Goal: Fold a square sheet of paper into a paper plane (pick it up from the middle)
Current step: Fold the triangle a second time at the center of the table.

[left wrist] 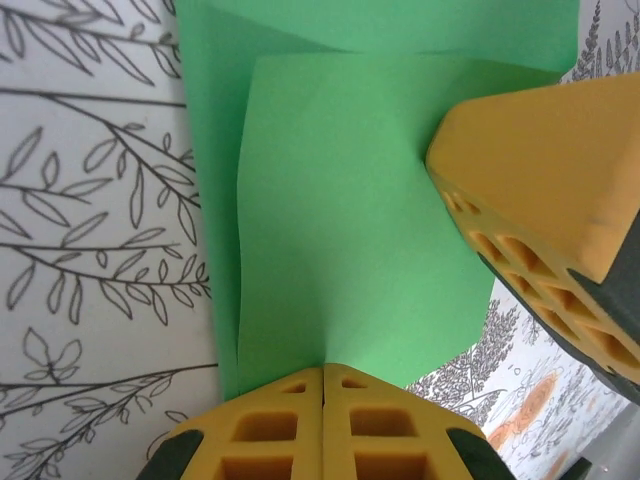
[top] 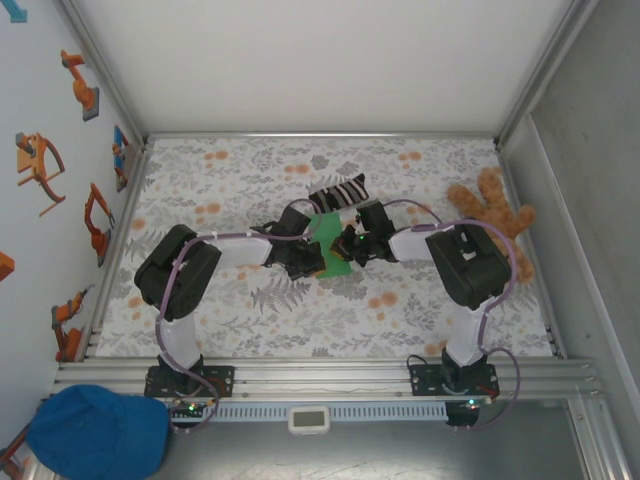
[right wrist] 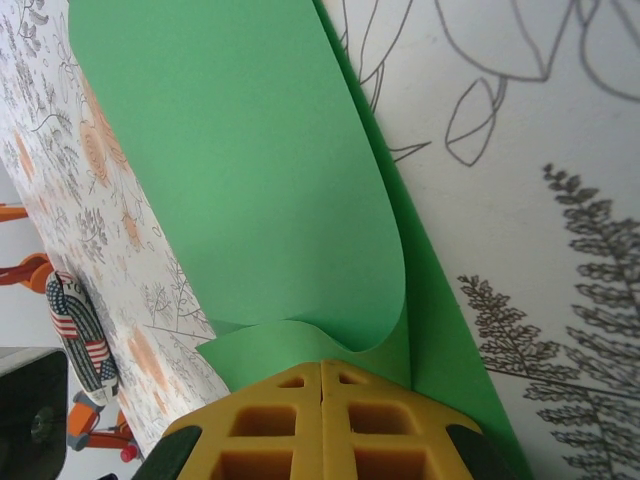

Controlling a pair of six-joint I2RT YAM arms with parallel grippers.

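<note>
Standing beside the table [top: 250,320], I see both arms meeting at its middle, over the square sheet of paper [left wrist: 350,220]. The sheet lies on the patterned cloth, just beside the striped sock [top: 338,192] and well apart from the teddy bear [top: 495,215]. It is not yet a plane: one flap lies over the sheet, and on the right arm's side it bends in a soft curl without a sharp crease. The left gripper [left wrist: 322,400] has its fingers pressed together, the tips at the flap's edge. The right gripper [right wrist: 322,385] has its fingers pressed together too, where the curl begins; whether they pinch the edge or only push on it, I cannot tell. I judge that an early fold is in hand. The next move probably asks one gripper to hold the thin sheet down while the other flattens the curl into a clean crease, without sliding the paper
</note>
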